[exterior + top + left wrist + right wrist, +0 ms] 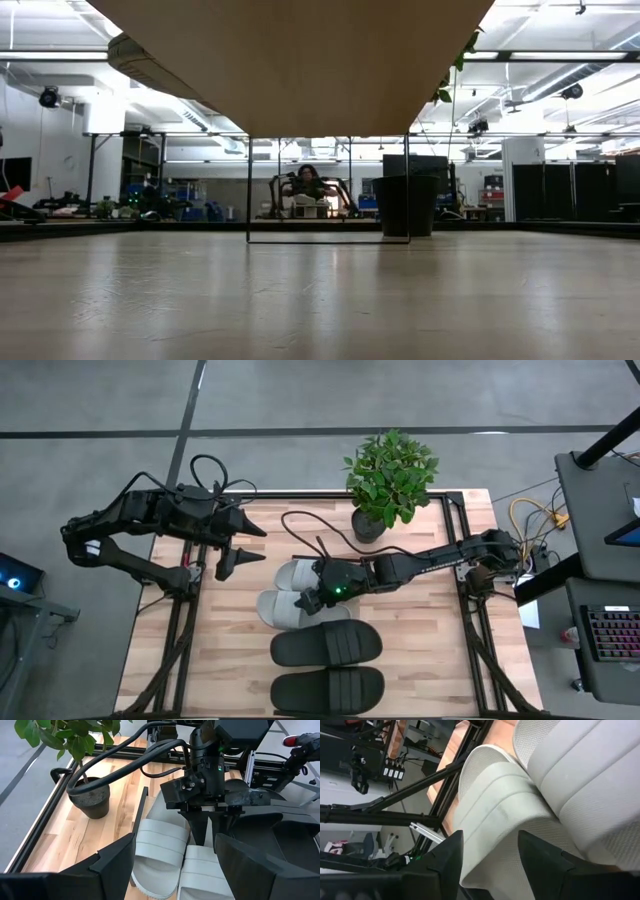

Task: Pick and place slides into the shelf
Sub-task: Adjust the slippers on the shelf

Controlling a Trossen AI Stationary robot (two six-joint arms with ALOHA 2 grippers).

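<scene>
Shelf (420, 650): slides (327, 646) lie w/ long axes crosswise.

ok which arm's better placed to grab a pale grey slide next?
Right. Its gripper is already down over the pale grey rubber slides, jaws straddling one's strap. The left gripper hangs off to the side, open.

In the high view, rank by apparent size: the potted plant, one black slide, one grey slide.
1. Potted plant, widest spread with its foliage.
2. Black slide, shown whole.
3. Grey slide, unsure: the right gripper covers part of it, so it may match the black one.
</scene>
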